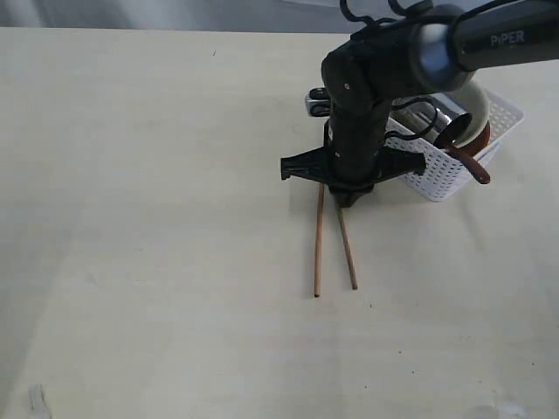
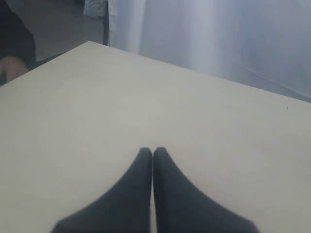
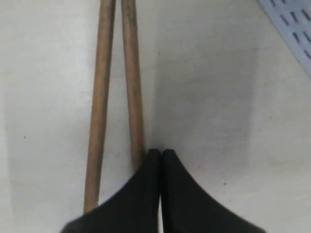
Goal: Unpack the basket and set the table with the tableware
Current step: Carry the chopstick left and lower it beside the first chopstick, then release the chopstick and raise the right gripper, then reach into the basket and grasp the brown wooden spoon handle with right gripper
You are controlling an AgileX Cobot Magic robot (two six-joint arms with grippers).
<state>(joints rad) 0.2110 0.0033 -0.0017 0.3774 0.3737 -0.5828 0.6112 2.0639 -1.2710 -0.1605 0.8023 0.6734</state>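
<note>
The wooden chopstick pair (image 1: 319, 249) (image 3: 99, 97) lies flat on the pale table (image 1: 131, 218), spread in a narrow V. My right gripper (image 1: 349, 199) (image 3: 161, 153) points down at their far ends. It is shut with nothing between its fingers, its tips beside one stick. Behind it stands the white basket (image 1: 454, 175) (image 3: 291, 24), holding a cream bowl (image 1: 478, 105) and a reddish-brown spoon (image 1: 472, 164) that sticks out over the rim; shiny steel (image 1: 316, 102) shows at its left end. My left gripper (image 2: 152, 150) is shut and empty over bare table (image 2: 218, 121); the exterior view does not show it.
The right arm (image 1: 410, 52) hides much of the basket's contents. In the left wrist view the table's far edge meets a pale curtain (image 2: 204, 34), and a person's hand (image 2: 9, 68) shows beyond one corner.
</note>
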